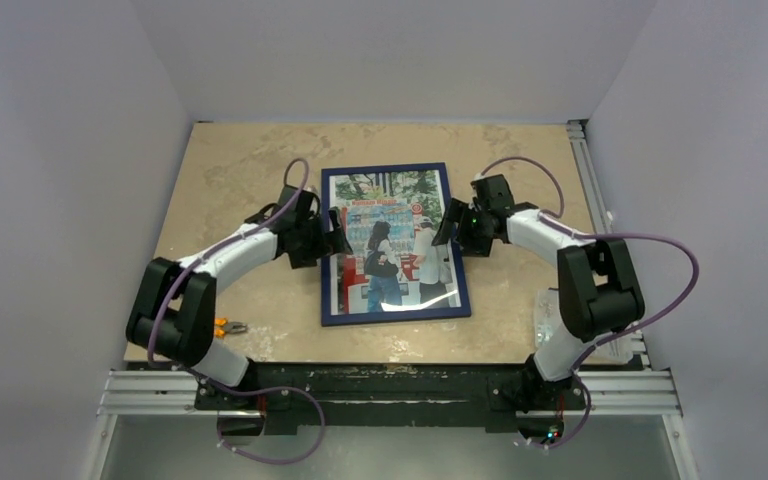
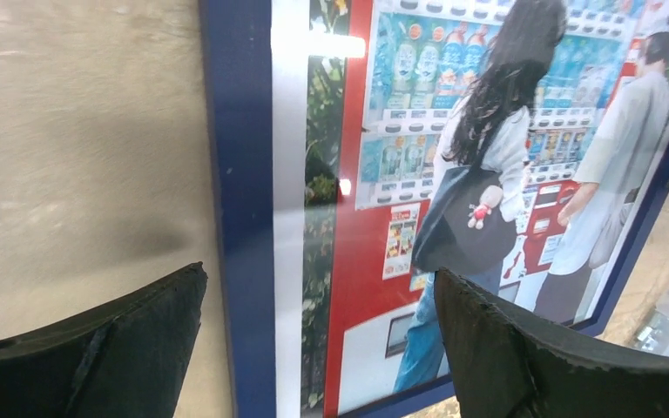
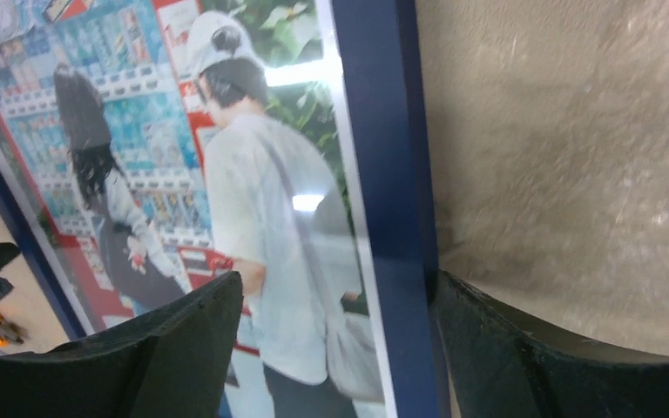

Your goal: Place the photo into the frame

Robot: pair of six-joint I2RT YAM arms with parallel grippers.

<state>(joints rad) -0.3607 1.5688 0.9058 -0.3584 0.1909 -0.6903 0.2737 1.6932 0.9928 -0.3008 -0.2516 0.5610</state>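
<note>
The beige, marble-patterned table [image 1: 240,170] is carrying everything, with grey walls standing around it. The dark blue frame [image 1: 396,318] is lying flat and face up near the middle of the table, its long sides running away from the arm bases. The photo [image 1: 392,250] is sitting inside the frame under the clear pane, which is catching bright reflections of the lights. It is showing two people facing red, blue and white vending machines, with green foliage along its far edge.

The two arms are reaching in from either side, each trailing a purple cable. The left gripper [image 1: 338,234] is hovering at the frame's left rail, about halfway along it. In the left wrist view its jaws are standing wide apart and straddling that rail, one black finger [image 2: 139,340] over bare table and the other over the photo, and nothing is being held. The right gripper [image 1: 446,228] is hovering at the right rail, directly across from the left one. Its jaws are also parted and straddling the rail, with one finger [image 3: 165,348] over the pane and the other over the table, gripping nothing.

A small orange-handled tool [image 1: 228,327] is lying on the table near the left arm's elbow, well apart from the frame.
</note>
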